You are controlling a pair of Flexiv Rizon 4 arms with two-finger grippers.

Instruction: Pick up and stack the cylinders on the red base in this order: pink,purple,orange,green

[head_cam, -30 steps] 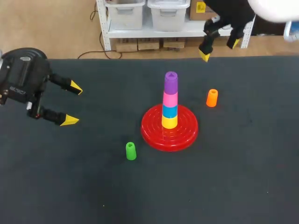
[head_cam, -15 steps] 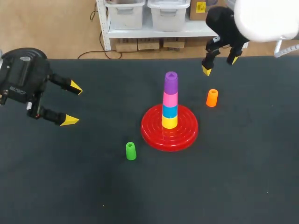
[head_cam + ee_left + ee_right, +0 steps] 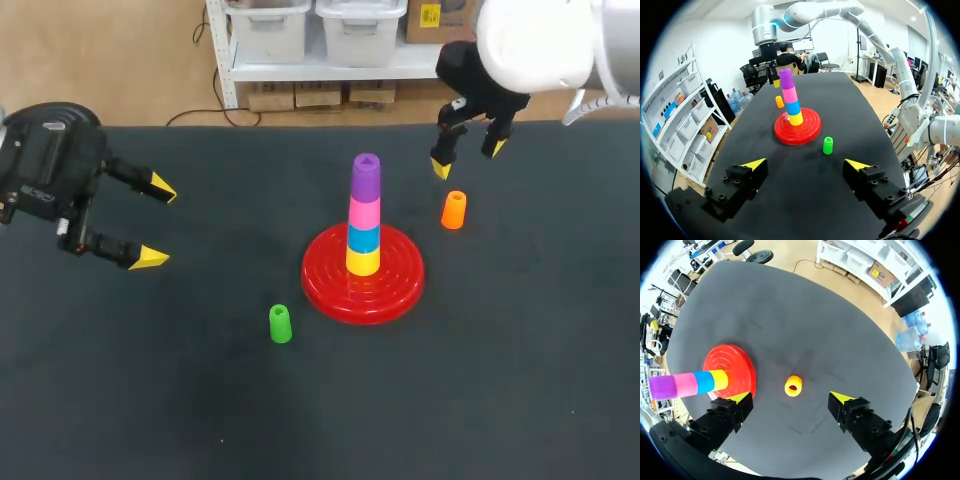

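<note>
- Our right gripper (image 3: pixel 466 160) has come down and inward over the last second. It was out over the far edge of the table (image 3: pixel 500 400) and now hangs just beyond the orange cylinder (image 3: pixel 454 210).
- Its fingers are spread wide and hold nothing. In the right wrist view the orange cylinder (image 3: pixel 793 385) stands upright on the table ahead of the gap between the two yellow tips, and neither tip touches it.
- The orange cylinder has not moved. It stands alone, near the right side of the red base (image 3: pixel 330 290) but apart from it.
- The stack on the red base is unchanged: a yellow cylinder (image 3: pixel 363 262) at the bottom, then a blue cylinder (image 3: pixel 363 239), the pink cylinder (image 3: pixel 364 214) and the purple cylinder (image 3: pixel 366 177) on top.
- The green cylinder (image 3: pixel 280 324) has also stayed put. It stands upright on the table just off the near left side of the base.
- Our left gripper (image 3: pixel 157 223) has kept still at the left side of the table, well apart from the base and every cylinder. Its fingers are wide apart and empty.
- In the left wrist view the base, the stack and the green cylinder all lie well ahead of the left gripper's open fingers.
</note>
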